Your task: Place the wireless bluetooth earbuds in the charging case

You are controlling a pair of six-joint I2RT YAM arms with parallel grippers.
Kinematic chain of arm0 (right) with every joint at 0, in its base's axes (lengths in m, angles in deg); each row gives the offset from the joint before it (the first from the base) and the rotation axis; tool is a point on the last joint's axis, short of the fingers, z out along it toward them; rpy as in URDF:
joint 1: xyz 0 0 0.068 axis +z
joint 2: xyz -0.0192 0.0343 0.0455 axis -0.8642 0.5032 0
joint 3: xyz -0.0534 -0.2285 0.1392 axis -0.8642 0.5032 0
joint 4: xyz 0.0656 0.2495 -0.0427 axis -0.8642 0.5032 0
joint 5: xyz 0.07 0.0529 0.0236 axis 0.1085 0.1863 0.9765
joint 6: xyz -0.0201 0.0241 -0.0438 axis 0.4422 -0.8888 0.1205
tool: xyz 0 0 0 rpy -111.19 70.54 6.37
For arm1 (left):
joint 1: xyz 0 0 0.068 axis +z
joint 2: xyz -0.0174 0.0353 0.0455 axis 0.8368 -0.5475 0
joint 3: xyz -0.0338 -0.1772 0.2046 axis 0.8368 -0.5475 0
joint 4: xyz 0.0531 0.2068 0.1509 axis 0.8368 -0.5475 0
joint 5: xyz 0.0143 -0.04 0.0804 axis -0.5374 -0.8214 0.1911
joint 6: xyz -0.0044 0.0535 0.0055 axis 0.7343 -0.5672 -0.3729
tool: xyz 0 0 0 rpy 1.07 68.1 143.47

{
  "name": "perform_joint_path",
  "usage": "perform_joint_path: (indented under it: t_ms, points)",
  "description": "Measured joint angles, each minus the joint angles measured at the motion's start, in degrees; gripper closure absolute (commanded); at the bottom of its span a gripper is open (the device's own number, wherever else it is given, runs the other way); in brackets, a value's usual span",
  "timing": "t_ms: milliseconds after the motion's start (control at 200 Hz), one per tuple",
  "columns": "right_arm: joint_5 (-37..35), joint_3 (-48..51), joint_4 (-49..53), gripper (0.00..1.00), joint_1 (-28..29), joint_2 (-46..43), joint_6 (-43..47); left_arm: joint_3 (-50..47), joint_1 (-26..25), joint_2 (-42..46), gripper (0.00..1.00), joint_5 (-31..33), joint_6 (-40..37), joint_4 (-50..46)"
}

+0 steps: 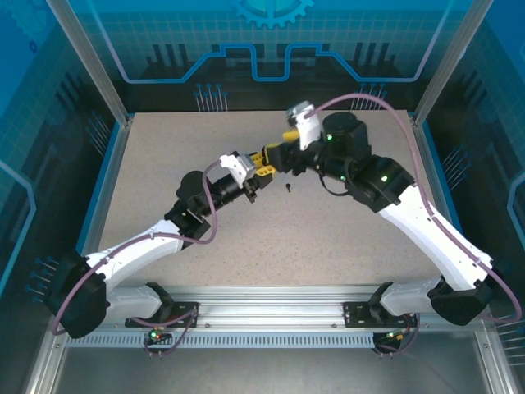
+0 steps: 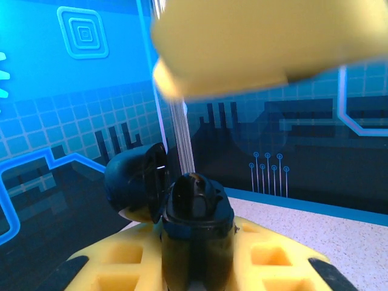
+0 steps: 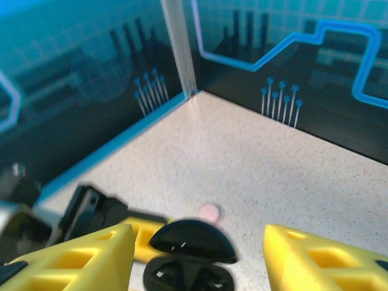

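- At mid-table, your left gripper (image 1: 261, 168) is clenched on the black charging case (image 2: 197, 236), which stands upright with its lid swung open.
- Your right gripper (image 3: 198, 239) has its jaws spread wide, one on either side of the case.
- One black earbud (image 1: 289, 186) lies on the table (image 1: 164, 180) just near of the grippers; it is too small to tell its axis.

No legible text, labels, brands or numbers visible.

Top view looks down from behind; both close wrist views share the black case (image 2: 197, 242).
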Motion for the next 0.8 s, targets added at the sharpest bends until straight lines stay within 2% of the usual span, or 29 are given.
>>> perform_joint_path:
  t_ms: [235,375,465,595,800]
  points:
    - [-0.02,-1.25,2.01,0.38,-12.07,-2.93,-9.29,-1.84,0.0,0.33,1.0,1.05,0.0,0.59]
    - [0.92,1.42,3.61,0.4,-17.51,0.2,-12.74,-2.29,0.0,1.2,1.0,1.97,-0.02,0.81]
    - [2.95,3.19,4.26,0.42,-18.56,6.69,-13.35,-2.32,0.0,2.1,1.0,2.78,-0.02,0.85]
    - [5.79,3.56,6.01,0.47,-18.45,20.55,-12.98,-3.02,0.0,3.89,1.0,3.8,-0.02,0.94]
    - [3.8,0.26,11.58,0.51,-16.96,37.9,-11.61,-4.09,0.0,5.97,1.0,4.7,-0.04,0.83]
